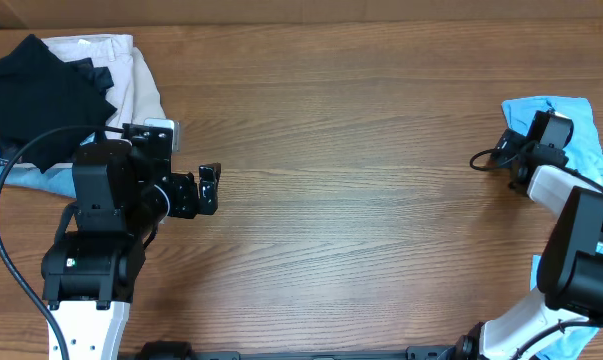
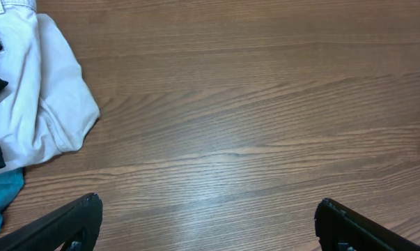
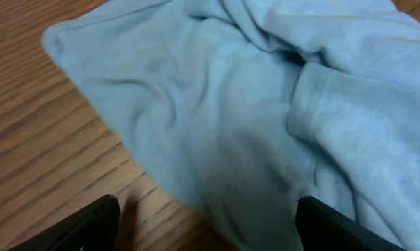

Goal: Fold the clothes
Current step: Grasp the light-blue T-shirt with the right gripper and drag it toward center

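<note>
While at T-shirt (image 3: 216, 132) edge, right hand (image 3: 208, 224)

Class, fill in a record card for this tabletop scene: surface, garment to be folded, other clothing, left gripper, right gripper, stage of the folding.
surface: wooden table
garment to fold: light blue T-shirt, crumpled at the table's right edge
other clothing: black garment lying partly over beige trousers, at the left side
left gripper: open, over bare wood, holding nothing
right gripper: open, at the T-shirt's edge, not gripping it
stage: folding not yet begun
</note>
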Controlling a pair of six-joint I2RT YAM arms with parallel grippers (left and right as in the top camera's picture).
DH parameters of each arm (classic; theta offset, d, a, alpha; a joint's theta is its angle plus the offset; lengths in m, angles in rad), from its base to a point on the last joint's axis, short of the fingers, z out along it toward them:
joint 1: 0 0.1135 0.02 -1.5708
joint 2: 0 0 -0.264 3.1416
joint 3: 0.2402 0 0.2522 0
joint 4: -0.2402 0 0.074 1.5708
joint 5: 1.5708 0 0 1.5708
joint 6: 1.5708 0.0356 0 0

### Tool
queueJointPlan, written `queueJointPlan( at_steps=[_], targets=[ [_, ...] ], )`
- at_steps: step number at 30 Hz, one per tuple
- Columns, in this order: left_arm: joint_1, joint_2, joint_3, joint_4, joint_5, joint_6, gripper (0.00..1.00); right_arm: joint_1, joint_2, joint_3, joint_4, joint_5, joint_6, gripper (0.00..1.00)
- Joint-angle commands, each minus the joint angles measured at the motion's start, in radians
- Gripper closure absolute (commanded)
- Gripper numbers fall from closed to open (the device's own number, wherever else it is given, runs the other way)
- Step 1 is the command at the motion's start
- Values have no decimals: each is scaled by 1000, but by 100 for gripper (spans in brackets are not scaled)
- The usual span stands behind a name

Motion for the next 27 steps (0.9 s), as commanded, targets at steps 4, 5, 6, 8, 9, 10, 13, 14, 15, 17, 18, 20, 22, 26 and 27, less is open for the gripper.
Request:
queueJointPlan(
  at_steps=[4,5,6,8,9,10,13,14,15,17,18,20,22,26,27],
  targets=[
    [5,-1,24,5,23,-11,0,-43,60,14,5,1,-3,32],
    [5,-1,24,5,23,-11,0,-44,60,14,9,2,-3,39],
    [5,-1,24,5,23,-11,0,-44,59,15,17,2,-3,47],
    [5,-1,24,5,23,-11,1,-44,55,22,23,2,-3,68],
    [5,-1,24,5,23,-10,1,-41,49,28,22,1,-3,79],
    [5,-1,24,5,23,-11,2,-35,39,36,15,1,-3,94],
    [5,-1,24,6,23,-10,3,-1,-16,74,-4,-43,-3,96],
    [5,-1,24,9,23,-10,4,19,-43,94,-13,-69,-3,96],
    [5,-1,24,13,23,-10,4,40,-66,116,-21,-85,-3,96],
    [5,-1,24,28,23,-10,5,101,-122,185,-41,-85,-3,96],
    [5,-1,24,35,23,-10,5,129,-141,219,-45,-84,-3,96],
    [5,-1,24,47,23,-11,6,188,-174,309,-44,-83,-3,96],
    [5,-1,24,56,24,-11,7,234,-183,415,-50,-61,-2,96],
    [5,-1,24,57,45,-11,6,273,-183,589,-130,-14,5,56],
    [5,-1,24,57,45,-10,7,273,-183,613,-176,-14,5,30]
  ],
)
